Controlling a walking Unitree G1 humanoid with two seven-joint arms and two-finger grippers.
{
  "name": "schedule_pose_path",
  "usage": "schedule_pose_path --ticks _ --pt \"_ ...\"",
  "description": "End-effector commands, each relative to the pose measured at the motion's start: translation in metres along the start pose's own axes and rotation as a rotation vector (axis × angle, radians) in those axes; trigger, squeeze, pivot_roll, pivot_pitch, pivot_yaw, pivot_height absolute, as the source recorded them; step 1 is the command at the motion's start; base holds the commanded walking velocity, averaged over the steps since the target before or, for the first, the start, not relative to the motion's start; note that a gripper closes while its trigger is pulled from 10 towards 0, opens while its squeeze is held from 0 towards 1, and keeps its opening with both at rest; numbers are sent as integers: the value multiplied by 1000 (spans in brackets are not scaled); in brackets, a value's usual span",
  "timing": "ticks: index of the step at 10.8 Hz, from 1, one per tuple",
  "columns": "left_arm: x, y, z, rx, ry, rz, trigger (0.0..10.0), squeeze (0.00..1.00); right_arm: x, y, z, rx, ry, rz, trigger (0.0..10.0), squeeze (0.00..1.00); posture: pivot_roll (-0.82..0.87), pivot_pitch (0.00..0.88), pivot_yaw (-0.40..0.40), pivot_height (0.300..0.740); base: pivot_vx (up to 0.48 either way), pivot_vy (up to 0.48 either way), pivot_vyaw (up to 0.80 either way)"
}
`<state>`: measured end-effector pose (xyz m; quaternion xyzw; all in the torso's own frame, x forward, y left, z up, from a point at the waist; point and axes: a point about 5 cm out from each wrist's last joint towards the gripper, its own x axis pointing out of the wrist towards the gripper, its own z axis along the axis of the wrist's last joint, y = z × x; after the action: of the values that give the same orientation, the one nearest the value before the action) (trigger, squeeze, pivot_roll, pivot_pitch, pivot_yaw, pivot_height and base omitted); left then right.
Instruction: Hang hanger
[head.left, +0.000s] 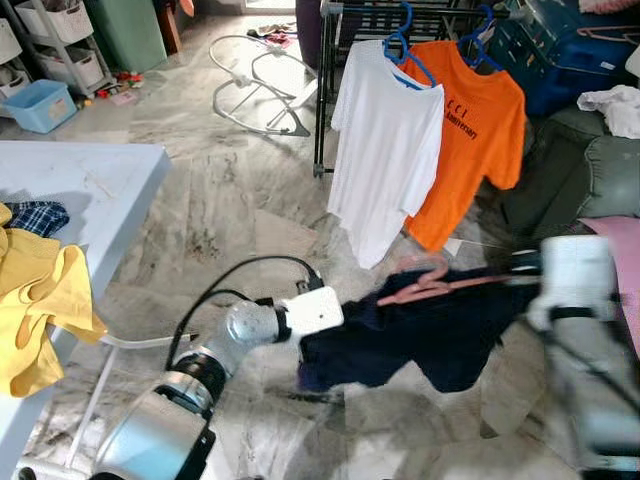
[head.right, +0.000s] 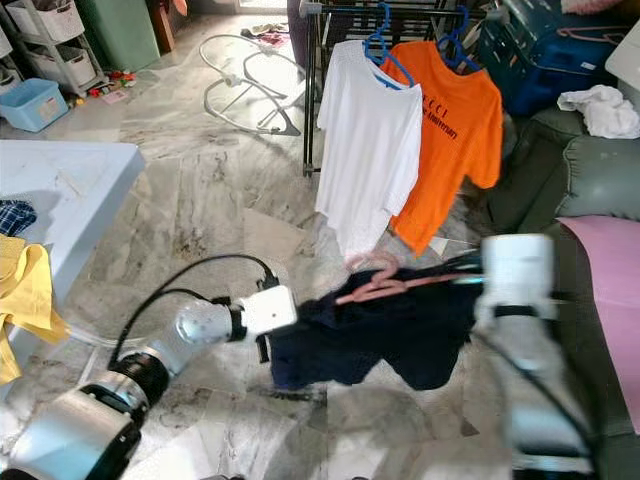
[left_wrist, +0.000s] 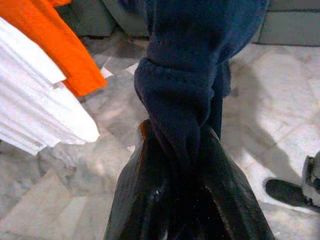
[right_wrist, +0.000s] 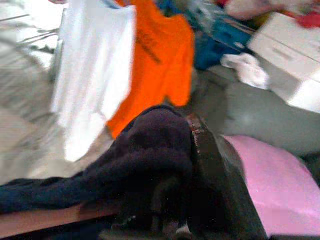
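On the left stands a white worktop (head.left: 100, 190), with a yellow cloth (head.left: 35, 305) hanging over its edge and a checked cloth (head.left: 35, 215) just behind the yellow one. Beyond the worktop, a light blue bin (head.left: 38, 105) sits on the marble floor (head.left: 220, 200).

The left pincer (left_wrist: 187, 165) is to the right of the worktop, above the floor. It is closed on the left end of a navy shirt (head.left: 420, 330); in the left wrist view the dark fabric is bunched between the two black fingers (left_wrist: 230, 195). The shirt is stretched between the two arms and hangs in the air, sagging in the middle. A pink hanger (head.left: 430, 285) lies along the top edge of the shirt, its hook rising near the middle.

Behind the shirt stands a dark rack (head.left: 335, 60). A white shirt (head.left: 385, 150) and an orange shirt (head.left: 470, 140) hang on it side by side, each on a blue hanger (head.left: 405, 50). The hem of the white shirt is just above the pink hanger.

The right pincer (right_wrist: 185, 165) is at the right end of the navy shirt and grips it, together with the end of the pink hanger, as the right wrist view shows. The right arm is blurred in the eye views. Right of the rack is a grey sofa (head.left: 590, 170) with a white cloth (head.left: 610, 105) on it and a pink sheet (head.left: 620, 260) near the right arm.
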<state>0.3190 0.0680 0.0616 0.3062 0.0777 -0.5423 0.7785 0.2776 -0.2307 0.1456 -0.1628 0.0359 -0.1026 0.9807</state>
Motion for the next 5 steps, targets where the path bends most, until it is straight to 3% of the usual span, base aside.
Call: schedule_pose_path --ticks 1,3,5 --pt "4 -6 2 9 -11 -22 0 0 0 13 1 11 6 62 0 0 -120 86 -12 740 0 0 0" --pt "14 -18 9 16 -44 -75 0 0 -8 58 5 36 20 312 0 0 -119 86 -7 740 0 0 0" --pt "16 -20 9 17 -39 -80 0 0 -14 76 7 44 25 421 0 0 -120 86 -2 740 0 0 0"
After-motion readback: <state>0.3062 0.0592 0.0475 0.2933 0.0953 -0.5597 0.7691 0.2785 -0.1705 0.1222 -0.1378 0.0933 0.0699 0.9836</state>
